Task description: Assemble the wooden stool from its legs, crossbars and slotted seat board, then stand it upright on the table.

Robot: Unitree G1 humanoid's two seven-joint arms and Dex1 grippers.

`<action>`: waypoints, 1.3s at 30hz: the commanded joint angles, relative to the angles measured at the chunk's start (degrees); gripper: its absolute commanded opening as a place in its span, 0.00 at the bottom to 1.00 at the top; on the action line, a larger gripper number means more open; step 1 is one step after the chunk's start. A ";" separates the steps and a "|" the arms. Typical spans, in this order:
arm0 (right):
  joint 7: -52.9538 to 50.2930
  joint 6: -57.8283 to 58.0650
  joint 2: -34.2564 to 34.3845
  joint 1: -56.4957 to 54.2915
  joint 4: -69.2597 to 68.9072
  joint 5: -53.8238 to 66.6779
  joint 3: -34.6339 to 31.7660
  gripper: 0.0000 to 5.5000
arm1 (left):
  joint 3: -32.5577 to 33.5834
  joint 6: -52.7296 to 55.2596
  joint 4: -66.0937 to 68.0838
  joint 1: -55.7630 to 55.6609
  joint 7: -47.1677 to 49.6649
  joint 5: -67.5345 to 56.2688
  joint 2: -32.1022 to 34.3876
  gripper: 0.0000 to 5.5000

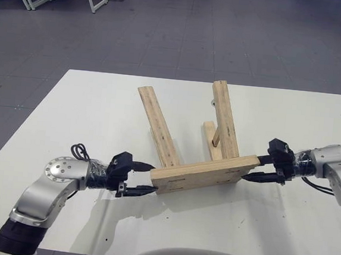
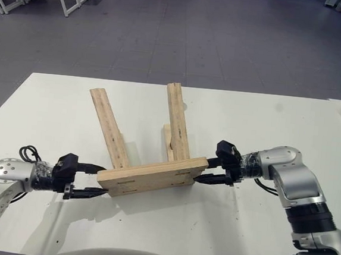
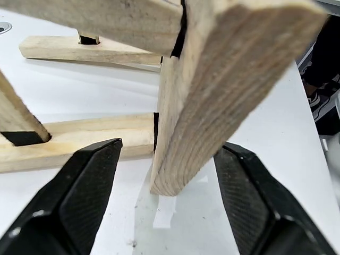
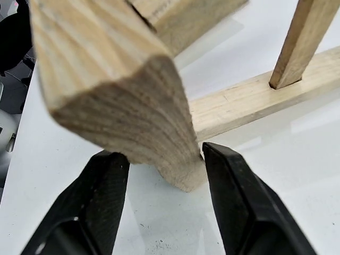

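- Your stool point(image 1: 200, 143) lies tipped over on the white table point(image 1: 88, 114), near the middle and a little to the right.
- Its seat board point(image 1: 205, 172) stands on one long edge at the near side. The board's long axis runs left to right, with the right end a bit farther from you.
- The legs point away from you toward the far edge. The left leg point(image 1: 157, 126) leans left and the right leg point(image 1: 226, 120) runs almost straight back.
- Another leg point(image 1: 209, 138) lies flat on the table under the right one, with a thin crossbar point(image 4: 297, 42) slotted into it.
- Your left gripper point(image 1: 145, 179) is at the board's left end. Its fingers point(image 3: 79, 196) are spread on either side of the end, with a gap showing on one side, so it holds nothing.
- Your right gripper point(image 1: 255, 169) is at the board's right end. Its fingers point(image 4: 228, 186) are closed against both faces of the board's lower corner.
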 commanded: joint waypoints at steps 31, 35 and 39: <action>-83.69 49.78 28.26 -47.63 58.33 47.90 -56.80 0.36 | 28.00 48.35 56.15 -58.81 70.37 -79.46 -25.13 0.24; -100.99 37.25 32.59 -49.07 60.97 50.76 -63.25 0.50 | 32.93 37.76 60.12 -61.85 88.46 -84.50 -30.27 0.24; -96.26 41.76 30.23 -47.75 59.80 48.50 -60.69 0.65 | 36.18 36.83 67.11 -65.05 95.76 -85.66 -30.86 0.40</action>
